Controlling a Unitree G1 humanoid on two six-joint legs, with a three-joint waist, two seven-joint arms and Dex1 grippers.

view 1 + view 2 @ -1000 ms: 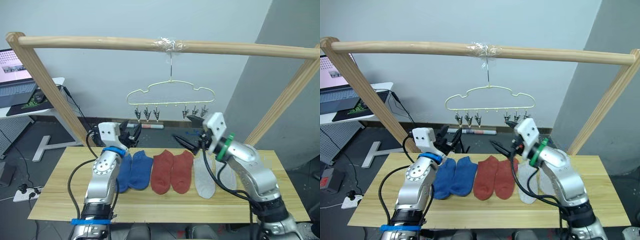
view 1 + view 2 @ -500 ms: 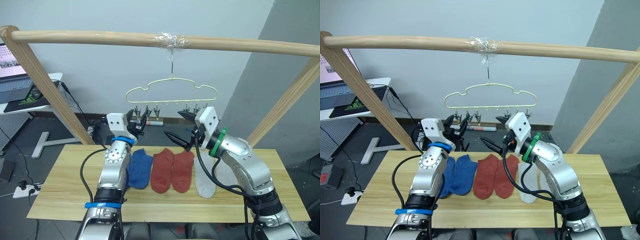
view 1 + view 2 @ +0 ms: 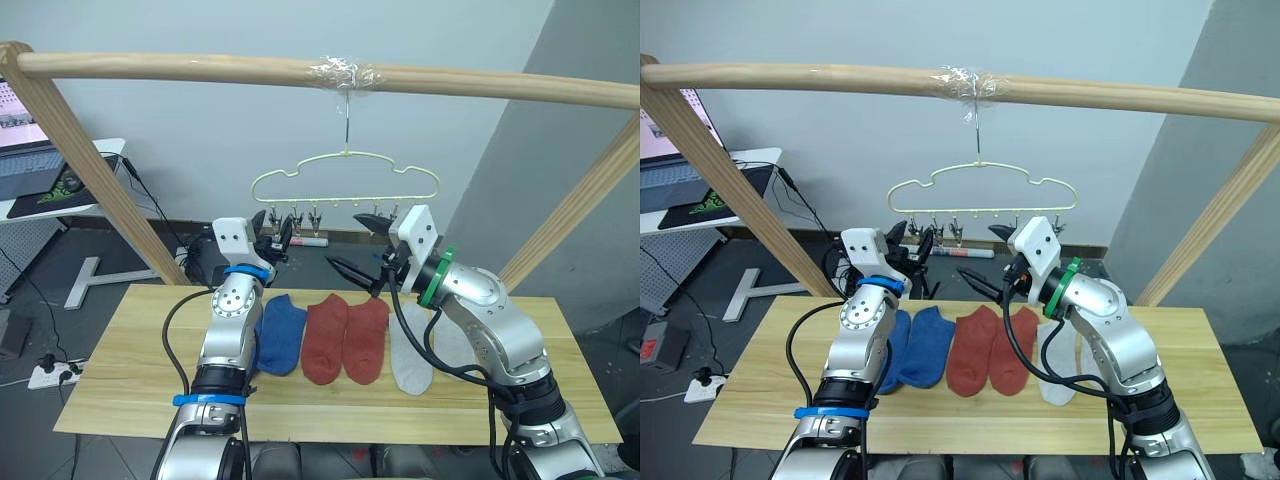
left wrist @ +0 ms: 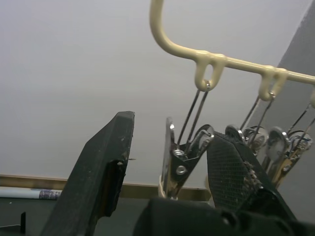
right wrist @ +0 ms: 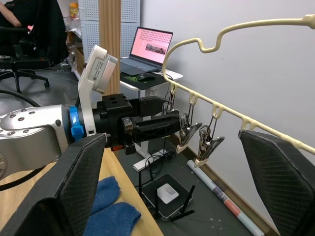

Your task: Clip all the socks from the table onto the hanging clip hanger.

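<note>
The pale yellow-green clip hanger (image 3: pixel 345 180) hangs by its hook from a wooden pole, with small metal clips (image 3: pixel 315 214) along its lower bar. My left gripper (image 3: pixel 272 232) is raised to the leftmost clip (image 4: pixel 175 164) and stands open, one finger on each side of it. My right gripper (image 3: pixel 360 240) is wide open and holds nothing, hovering under the hanger's right clips. Blue (image 3: pixel 283 335), rust-red (image 3: pixel 345 340) and light grey socks (image 3: pixel 408 358) lie in a row on the table (image 3: pixel 120 380). My arms partly hide one blue sock and one grey sock.
A thick wooden frame pole (image 3: pixel 200 68) crosses overhead, with slanted legs at both table ends. A white desk with a laptop (image 3: pixel 20 160) stands at the far left behind the frame. Cables and a small box lie on the floor beyond the table.
My left gripper has moved a little closer to the hanger's leftmost clip. My right gripper has moved a little up and to the left.
</note>
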